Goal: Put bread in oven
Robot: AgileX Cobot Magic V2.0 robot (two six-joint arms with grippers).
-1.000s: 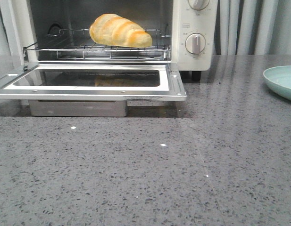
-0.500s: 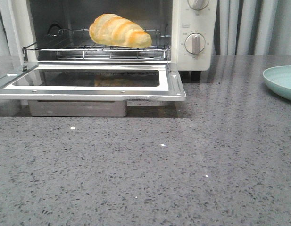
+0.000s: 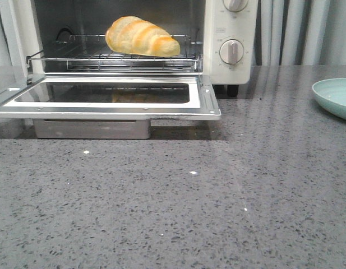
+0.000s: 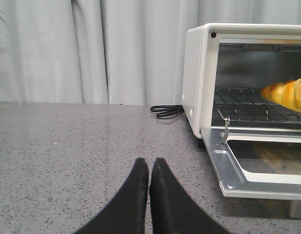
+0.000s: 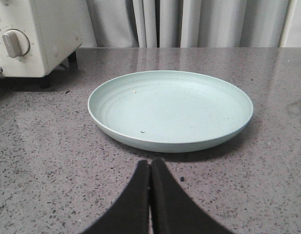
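Note:
The golden bread (image 3: 142, 37) lies on the wire rack (image 3: 114, 58) inside the cream-white oven (image 3: 231, 73), whose glass door (image 3: 105, 98) hangs open and flat toward me. One end of the bread (image 4: 289, 94) shows in the left wrist view, inside the oven (image 4: 201, 83). My left gripper (image 4: 149, 163) is shut and holds nothing, low over the counter to the left of the oven door. My right gripper (image 5: 150, 163) is shut and holds nothing, just in front of the pale green plate (image 5: 170, 109). Neither gripper shows in the front view.
The pale green plate (image 3: 335, 96) sits at the right edge of the grey speckled counter. A black power cord (image 4: 166, 110) is coiled beside the oven's left side. A metal crumb tray (image 3: 93, 128) sits under the open door. Grey curtains hang behind.

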